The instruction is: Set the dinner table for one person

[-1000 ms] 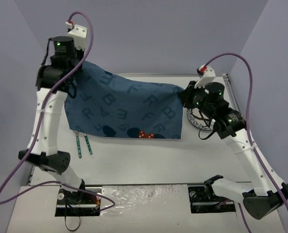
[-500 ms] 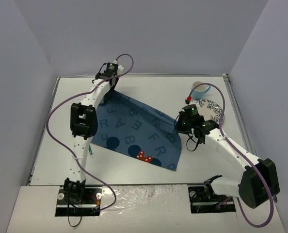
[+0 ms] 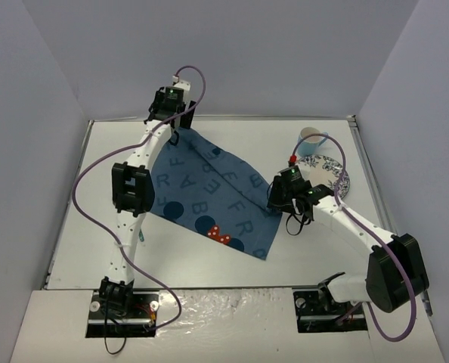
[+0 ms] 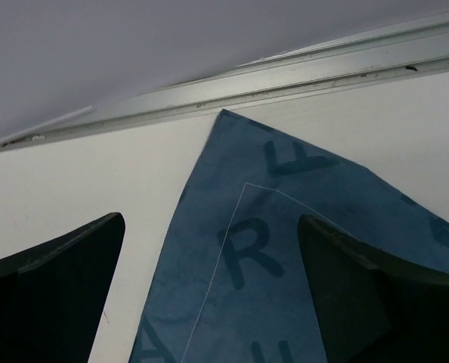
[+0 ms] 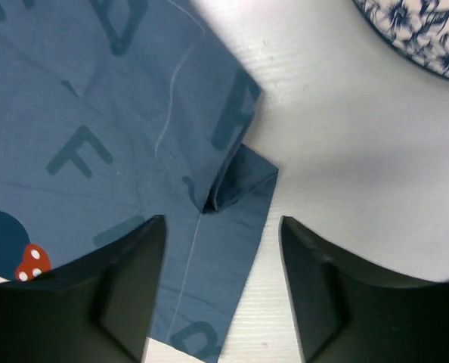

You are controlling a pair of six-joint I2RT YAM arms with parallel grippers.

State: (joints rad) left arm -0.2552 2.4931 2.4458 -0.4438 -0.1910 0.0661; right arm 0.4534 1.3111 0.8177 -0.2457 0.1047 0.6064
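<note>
The dinner table is a large white top, and a dark blue letter-printed cloth lies spread slantwise across it. My left gripper hovers open over the cloth's far corner, its dark fingers standing wide on either side of the cloth. At the cloth's right corner my right gripper is open too, with a small folded-over flap of cloth just ahead of its fingers. Neither gripper holds anything.
A blue-flowered plate lies right of the cloth, and its rim shows close to the right gripper. A light blue cup stands behind the plate. A thin green utensil peeks out by the left arm. Metal trim edges the far side.
The cloth, held up stretched between both grippers a second ago, came down onto the table. Both grippers have opened and let go of its corners.
</note>
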